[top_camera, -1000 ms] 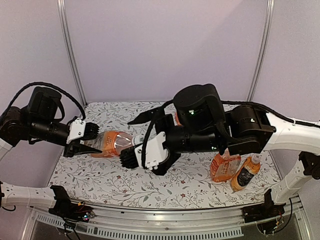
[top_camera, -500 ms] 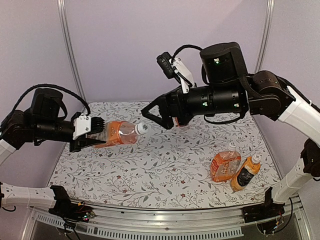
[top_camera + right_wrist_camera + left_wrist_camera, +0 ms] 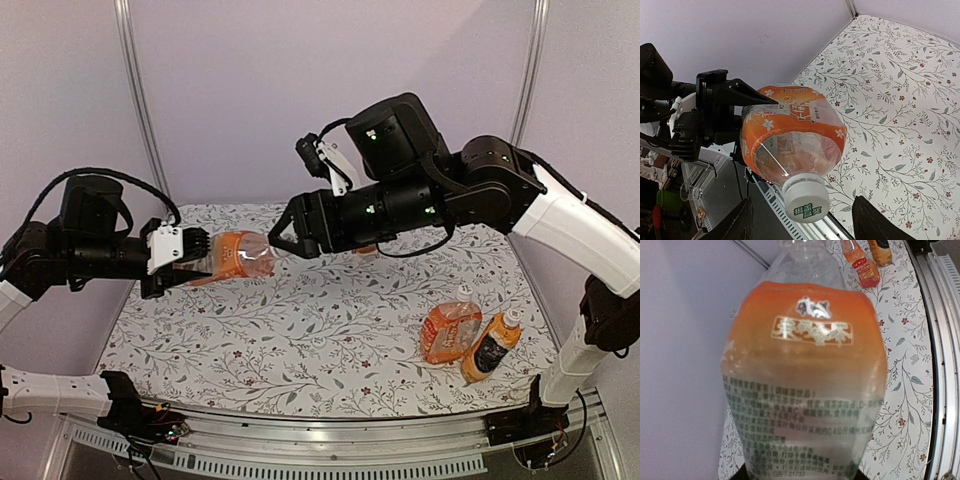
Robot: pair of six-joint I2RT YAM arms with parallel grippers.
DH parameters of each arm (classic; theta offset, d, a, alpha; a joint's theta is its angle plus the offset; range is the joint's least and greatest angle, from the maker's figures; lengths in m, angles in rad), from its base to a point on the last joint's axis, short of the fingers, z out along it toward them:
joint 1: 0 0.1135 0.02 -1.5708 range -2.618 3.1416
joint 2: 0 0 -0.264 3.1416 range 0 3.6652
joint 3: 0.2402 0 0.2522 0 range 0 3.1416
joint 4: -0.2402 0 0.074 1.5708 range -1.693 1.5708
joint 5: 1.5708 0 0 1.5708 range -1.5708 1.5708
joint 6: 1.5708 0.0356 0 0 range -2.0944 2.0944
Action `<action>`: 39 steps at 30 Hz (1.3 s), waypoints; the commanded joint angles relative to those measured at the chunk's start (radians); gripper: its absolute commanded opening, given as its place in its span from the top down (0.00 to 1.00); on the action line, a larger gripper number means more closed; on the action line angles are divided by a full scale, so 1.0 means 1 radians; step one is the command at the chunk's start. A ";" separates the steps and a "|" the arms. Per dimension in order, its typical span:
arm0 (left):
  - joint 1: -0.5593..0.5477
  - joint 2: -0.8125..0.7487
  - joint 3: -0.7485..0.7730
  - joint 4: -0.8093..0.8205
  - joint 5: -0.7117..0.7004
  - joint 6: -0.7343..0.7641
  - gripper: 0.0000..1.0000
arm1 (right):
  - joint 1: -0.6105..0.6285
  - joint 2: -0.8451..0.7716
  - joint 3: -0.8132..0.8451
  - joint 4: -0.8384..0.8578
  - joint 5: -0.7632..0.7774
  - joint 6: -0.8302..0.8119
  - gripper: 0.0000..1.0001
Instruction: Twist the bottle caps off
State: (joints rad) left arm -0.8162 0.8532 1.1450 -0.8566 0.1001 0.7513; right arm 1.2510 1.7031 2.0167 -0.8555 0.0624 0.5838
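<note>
**A:** White cap [image 3: 806, 197], where does it sit against the right claw [image 3: 279, 243]?

**B:** Between its two fingers [image 3: 737, 226]. They stand spread, one on either side, with a gap showing on both sides. Neither touches it.

**A:** And the bottle [image 3: 238, 256] itself?

**B:** It lies level in the air above the worktop [image 3: 300, 340], orange label around it, cap end pointing into the right claw. The left claw [image 3: 198, 263] is pinching its base end.

**A:** Anything else?

**B:** A second bottle [image 3: 450, 332] and a dark-labelled bottle [image 3: 490, 347] sit just beside each other on the worktop, both capped, well apart from both claws.
</note>
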 commanded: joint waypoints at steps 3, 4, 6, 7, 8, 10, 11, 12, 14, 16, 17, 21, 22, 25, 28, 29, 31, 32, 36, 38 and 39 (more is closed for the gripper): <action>-0.004 -0.007 -0.010 0.022 0.000 0.005 0.80 | -0.007 0.025 0.025 -0.037 -0.051 0.010 0.38; -0.004 -0.007 -0.010 0.023 -0.002 0.005 0.80 | -0.006 0.028 0.025 -0.037 -0.050 0.008 0.38; -0.003 -0.009 -0.009 0.024 -0.005 0.008 0.80 | -0.007 0.033 0.029 -0.036 -0.051 0.002 0.43; -0.003 -0.008 -0.010 0.024 -0.005 0.008 0.80 | -0.006 0.034 0.031 -0.034 -0.051 -0.006 0.45; -0.003 -0.010 -0.010 0.024 -0.006 0.007 0.80 | -0.006 0.039 0.036 -0.035 -0.051 -0.011 0.47; -0.003 -0.010 -0.008 0.022 -0.005 0.006 0.80 | -0.007 0.047 0.047 -0.034 -0.051 -0.022 0.50; -0.003 -0.010 -0.008 0.023 -0.003 0.008 0.80 | -0.008 0.051 0.051 -0.034 -0.048 -0.025 0.55; -0.003 -0.011 -0.007 0.022 -0.002 0.008 0.80 | -0.007 0.055 0.055 -0.032 -0.043 -0.028 0.61; -0.003 -0.011 -0.007 0.021 -0.002 0.009 0.80 | -0.008 0.055 0.055 -0.026 -0.033 -0.039 0.78; -0.003 -0.014 -0.007 0.014 0.005 0.007 0.80 | -0.007 0.048 0.048 -0.015 -0.040 -0.056 0.87; -0.003 -0.014 -0.007 0.009 0.013 0.007 0.80 | -0.008 0.045 0.043 -0.013 -0.047 -0.084 0.91; -0.003 -0.017 -0.004 -0.031 0.049 0.018 0.80 | -0.007 0.034 0.016 -0.019 -0.104 -0.240 1.00; -0.003 -0.017 -0.004 -0.051 0.056 0.030 0.80 | -0.006 0.023 0.004 -0.019 -0.130 -0.300 1.00; -0.003 -0.014 -0.006 -0.126 0.074 0.073 0.80 | 0.012 -0.017 -0.044 -0.010 -0.177 -0.523 1.00; -0.002 -0.015 0.000 -0.191 0.121 0.076 0.79 | 0.071 -0.087 -0.149 0.035 -0.107 -0.837 1.00; -0.001 -0.015 0.005 -0.208 0.146 0.074 0.79 | 0.094 -0.122 -0.193 0.058 -0.080 -0.953 1.00; 0.000 -0.013 0.016 -0.228 0.183 0.066 0.79 | 0.137 -0.166 -0.289 0.096 -0.039 -1.197 1.00; 0.000 -0.011 0.019 -0.232 0.190 0.064 0.79 | 0.149 -0.183 -0.323 0.123 -0.012 -1.275 1.00; 0.006 -0.017 0.015 -0.186 0.153 0.042 0.79 | 0.138 -0.246 -0.365 0.196 0.119 -1.380 1.00; 0.026 -0.035 -0.006 -0.101 0.107 -0.016 0.79 | 0.096 -0.241 -0.383 0.194 0.181 -1.266 1.00; 0.041 -0.049 -0.028 -0.042 0.076 -0.057 0.79 | 0.072 -0.235 -0.402 0.189 0.202 -1.211 1.00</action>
State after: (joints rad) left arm -0.8101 0.8398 1.1454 -1.0370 0.2356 0.7925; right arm 1.3983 1.4887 1.6550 -0.7300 0.0978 -0.6312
